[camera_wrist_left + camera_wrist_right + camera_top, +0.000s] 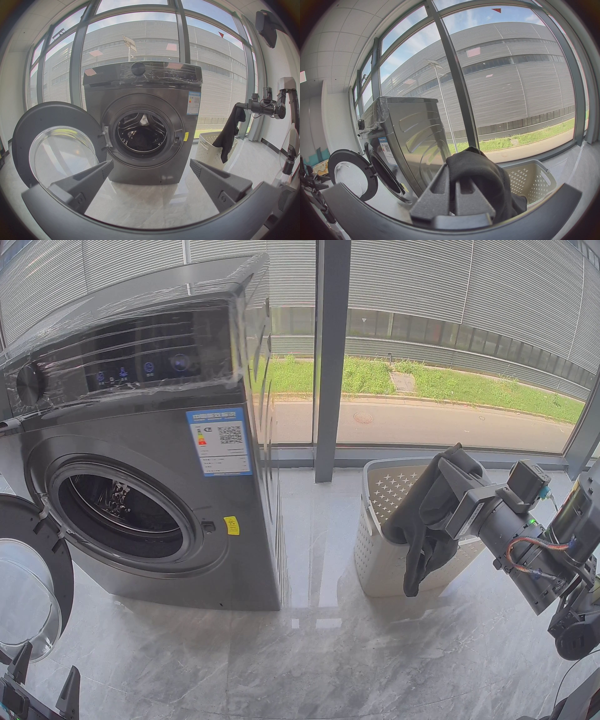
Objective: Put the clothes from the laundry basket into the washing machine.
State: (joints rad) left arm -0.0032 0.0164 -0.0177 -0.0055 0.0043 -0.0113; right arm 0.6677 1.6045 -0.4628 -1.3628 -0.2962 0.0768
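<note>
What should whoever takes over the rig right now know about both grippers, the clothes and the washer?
Right gripper: shut on a dark garment, held up over the laundry basket, clear of the floor.
Left gripper: open, empty, low in front of the washing machine.
Door: swung wide open.
Done: one garment gripped and raised.
Left: carry it into the drum, release it, then check the basket, since its inside is partly hidden.
</note>
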